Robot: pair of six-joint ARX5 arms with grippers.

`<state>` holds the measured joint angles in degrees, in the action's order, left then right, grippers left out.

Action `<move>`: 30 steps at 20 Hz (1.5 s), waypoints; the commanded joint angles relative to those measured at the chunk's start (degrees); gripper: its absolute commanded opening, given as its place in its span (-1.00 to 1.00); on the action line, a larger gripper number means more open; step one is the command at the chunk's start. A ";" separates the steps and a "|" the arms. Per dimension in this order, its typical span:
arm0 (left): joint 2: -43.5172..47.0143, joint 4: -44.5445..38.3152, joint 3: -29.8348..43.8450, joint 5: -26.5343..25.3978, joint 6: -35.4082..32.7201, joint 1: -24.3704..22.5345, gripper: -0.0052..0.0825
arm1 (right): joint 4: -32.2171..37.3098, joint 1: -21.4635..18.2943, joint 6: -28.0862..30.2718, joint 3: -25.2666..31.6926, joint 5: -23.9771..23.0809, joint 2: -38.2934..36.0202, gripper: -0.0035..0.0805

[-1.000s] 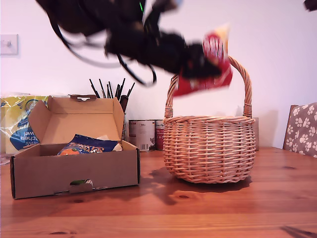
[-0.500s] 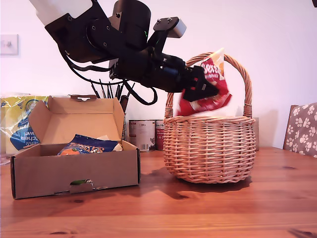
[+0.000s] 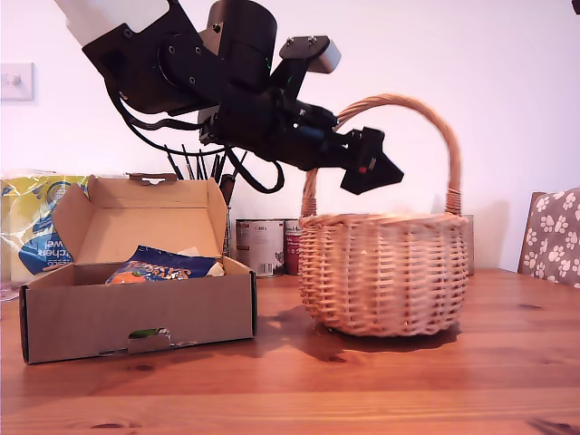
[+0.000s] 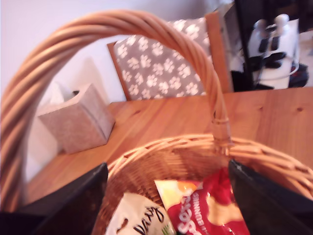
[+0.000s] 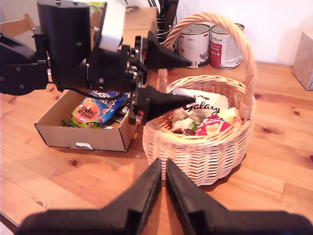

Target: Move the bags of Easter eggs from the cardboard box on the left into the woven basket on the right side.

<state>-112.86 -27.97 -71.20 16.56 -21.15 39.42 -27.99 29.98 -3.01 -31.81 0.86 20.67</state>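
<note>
My first gripper (image 3: 381, 166), jaws spread and empty, hangs over the round tan wicker basket (image 3: 383, 272) holding a red-white-orange candy pouch (image 4: 208, 208); my second gripper (image 5: 163, 178) pressed together.

A home dining room: a pine table (image 3: 381, 381), a chair with paw-print fabric (image 3: 553, 234), a light switch (image 3: 15, 81), food tins (image 3: 269, 245), a tissue box (image 4: 76, 123) and kitchen roll (image 3: 27, 234).

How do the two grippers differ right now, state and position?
My first gripper has its jaws spread wide; my second gripper has its jaws closed together. My first gripper hangs over the woven basket, just beneath its handle; my second gripper hangs off to the side, pointing towards the basket and the cardboard box. Both hold nothing.
</note>
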 commanded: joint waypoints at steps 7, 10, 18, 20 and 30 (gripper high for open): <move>17.20 29.07 -0.39 -3.13 0.17 -0.96 -0.93 | 0.31 -0.11 -0.22 0.94 0.00 -0.24 -0.94; 22.86 41.16 -0.39 -3.17 0.22 -3.80 -0.93 | 0.81 0.04 1.57 0.94 1.09 0.39 -0.94; 25.97 53.27 0.66 -1.53 0.13 -15.34 -0.93 | 6.84 3.15 1.97 0.94 5.16 7.82 -0.94; 25.97 54.18 1.22 -0.55 -0.24 -17.94 -0.93 | 8.81 4.15 1.95 0.94 5.16 9.73 -0.94; 25.57 56.28 2.47 2.95 -1.60 -30.27 -0.50 | 12.83 5.27 1.95 0.94 5.18 14.45 -0.94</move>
<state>-86.50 28.47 -69.95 18.48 -22.63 8.84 -15.79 35.00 -1.39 -31.81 5.85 35.27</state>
